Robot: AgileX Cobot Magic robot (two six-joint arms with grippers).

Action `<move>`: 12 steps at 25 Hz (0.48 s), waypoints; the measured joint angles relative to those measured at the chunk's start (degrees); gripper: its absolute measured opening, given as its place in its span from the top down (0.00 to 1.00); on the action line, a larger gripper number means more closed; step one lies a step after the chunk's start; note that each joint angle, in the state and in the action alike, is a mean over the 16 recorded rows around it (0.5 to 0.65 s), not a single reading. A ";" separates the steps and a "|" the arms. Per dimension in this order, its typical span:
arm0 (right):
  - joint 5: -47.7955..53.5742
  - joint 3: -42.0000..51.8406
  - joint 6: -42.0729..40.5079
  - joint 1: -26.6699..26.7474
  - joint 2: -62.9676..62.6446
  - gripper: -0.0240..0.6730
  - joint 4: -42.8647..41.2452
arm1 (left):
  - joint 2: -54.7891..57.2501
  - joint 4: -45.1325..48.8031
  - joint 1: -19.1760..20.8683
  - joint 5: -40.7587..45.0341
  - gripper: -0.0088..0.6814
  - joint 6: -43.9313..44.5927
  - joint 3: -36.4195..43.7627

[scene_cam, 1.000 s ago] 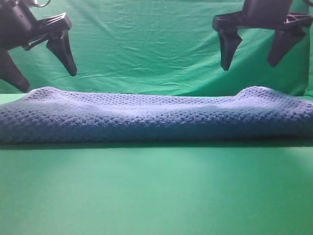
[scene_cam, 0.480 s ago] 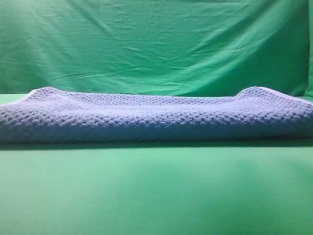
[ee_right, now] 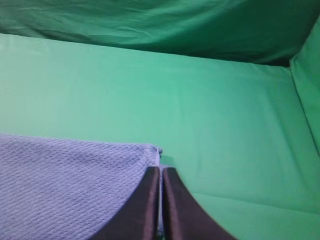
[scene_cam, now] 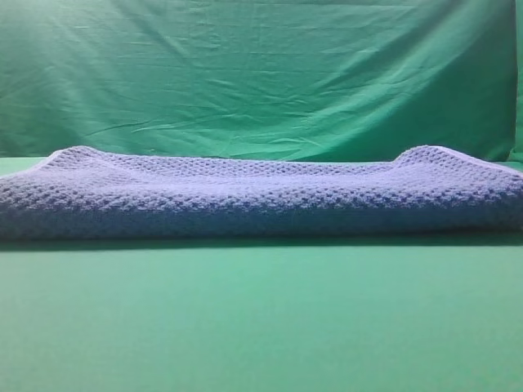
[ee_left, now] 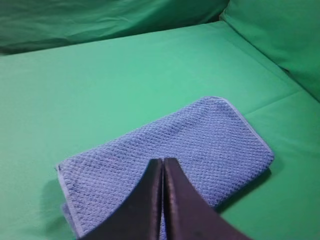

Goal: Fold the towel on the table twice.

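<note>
— What do you see on your left side?

— My left gripper (ee_left: 163, 167) hangs above the towel (ee_left: 170, 157), its two dark fingers (ee_left: 147, 200) pressed flat against each other with only a thin seam between them and nothing caught in that seam. From this wrist the towel is a blue-grey folded rectangle lying at a slant on the green surface (ee_left: 100, 85). A paler hem runs round its edges, and at the near left corner I can see layers stacked one on another.

— And from the high view in the middle?

— There the towel (scene_cam: 261, 196) stretches nearly from one side of the picture to the other, a thick bumpy band lying on the surface (scene_cam: 261, 327), with a rounded fold along the front and both far corners humped up a little. Behind it hangs the wrinkled green backdrop (scene_cam: 261, 73). Neither of my grippers shows in that view.

— What about your right side?

— My right gripper (ee_right: 161, 172) is closed as well, finger (ee_right: 177, 210) against finger, holding nothing. It sits just above the corner of the towel (ee_right: 65, 185), which fills the lower left of that picture. The hemmed corner lies just beside my fingertips, and whether they touch it I cannot tell. To the right of the corner the surface (ee_right: 225, 140) runs on to the backdrop (ee_right: 150, 25) at the far edge.
</note>
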 joint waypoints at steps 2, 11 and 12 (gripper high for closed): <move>-0.02 1.25 -1.65 0.00 -3.16 0.97 1.66 | -4.19 2.31 0.00 0.85 0.99 -1.30 0.88; -3.45 12.01 -7.47 0.00 -17.60 0.97 6.25 | -23.80 10.11 0.00 1.70 0.99 -7.39 10.06; -4.09 13.56 -7.79 0.00 -19.22 0.97 6.47 | -26.03 10.57 0.00 1.40 0.99 -7.88 11.56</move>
